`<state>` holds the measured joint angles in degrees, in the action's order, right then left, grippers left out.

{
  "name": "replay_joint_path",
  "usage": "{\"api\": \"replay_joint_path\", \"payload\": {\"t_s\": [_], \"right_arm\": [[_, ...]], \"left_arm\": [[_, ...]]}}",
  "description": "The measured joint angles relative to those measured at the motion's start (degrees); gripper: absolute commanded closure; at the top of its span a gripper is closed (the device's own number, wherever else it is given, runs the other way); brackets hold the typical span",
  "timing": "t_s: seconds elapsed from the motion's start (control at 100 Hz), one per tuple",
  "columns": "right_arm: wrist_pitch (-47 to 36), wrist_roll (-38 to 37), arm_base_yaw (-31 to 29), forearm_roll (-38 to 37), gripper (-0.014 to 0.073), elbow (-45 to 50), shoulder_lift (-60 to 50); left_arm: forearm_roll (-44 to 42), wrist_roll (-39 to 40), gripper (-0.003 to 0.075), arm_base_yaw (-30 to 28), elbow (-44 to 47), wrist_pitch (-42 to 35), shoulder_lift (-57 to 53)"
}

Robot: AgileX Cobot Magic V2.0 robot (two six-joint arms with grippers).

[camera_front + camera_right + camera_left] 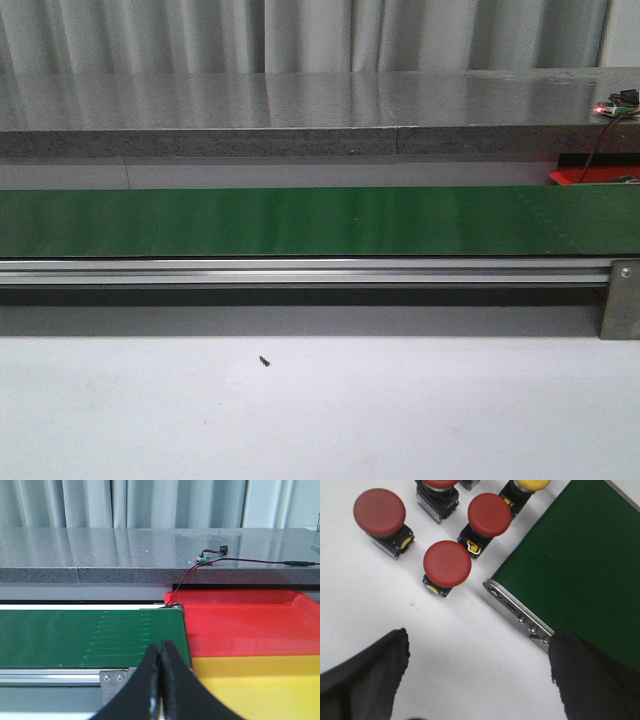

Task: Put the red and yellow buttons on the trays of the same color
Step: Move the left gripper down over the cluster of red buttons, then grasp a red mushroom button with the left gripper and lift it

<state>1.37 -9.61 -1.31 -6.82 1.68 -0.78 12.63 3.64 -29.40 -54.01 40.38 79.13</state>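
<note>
Left gripper (477, 680), jaws spread wide & holding nothing, hangs over white bench (455, 645) beside end of green conveyor belt (580, 575); just beyond it sit four red buttons (447, 563), w/ a yellow button (532, 484) farther off by the belt's edge. Right gripper (160, 680), jaws pressed together w/ nothing between, sits at the belt's right end. Beyond it lie yellow tray (260, 690), then red tray (240, 625), touching; grey ledge (300, 110) runs behind.
</note>
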Motion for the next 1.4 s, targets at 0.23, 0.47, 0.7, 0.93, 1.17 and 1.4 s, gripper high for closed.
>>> {"api": "replay_joint_path", "payload": {"t_s": [0.23, 0.47, 0.7, 0.93, 1.17, 1.4], "right_arm": [[0.0, 0.0, 0.0, 0.0, 0.0651, 0.0, 0.0], [0.0, 0.0, 0.0, 0.0, 0.0651, 0.0, 0.0], [0.0, 0.0, 0.0, 0.0, 0.0651, 0.0, 0.0], [0.0, 0.0, 0.0, 0.0, 0.0651, 0.0, 0.0], [0.0, 0.0, 0.0, 0.0, 0.0651, 0.0, 0.0], [0.0, 0.0, 0.0, 0.0, 0.0651, 0.0, 0.0]], "left_arm": [[0.13, 0.26, 0.0154, 0.0, -1.17, -1.82, 6.68], [-0.06, 1.54, 0.0155, 0.0, -5.6, -2.27, 13.9], [-4.06, 5.37, 0.0155, 0.0, -9.2, -2.06, 18.03], [-6.6, 7.08, 0.0155, 0.0, -10.67, -1.61, 21.13], [-6.71, 7.46, 0.0254, 0.0, -10.92, -2.57, 22.91], [-6.84, 7.46, 0.0552, 0.0, -10.92, -3.17, 23.39]]}}
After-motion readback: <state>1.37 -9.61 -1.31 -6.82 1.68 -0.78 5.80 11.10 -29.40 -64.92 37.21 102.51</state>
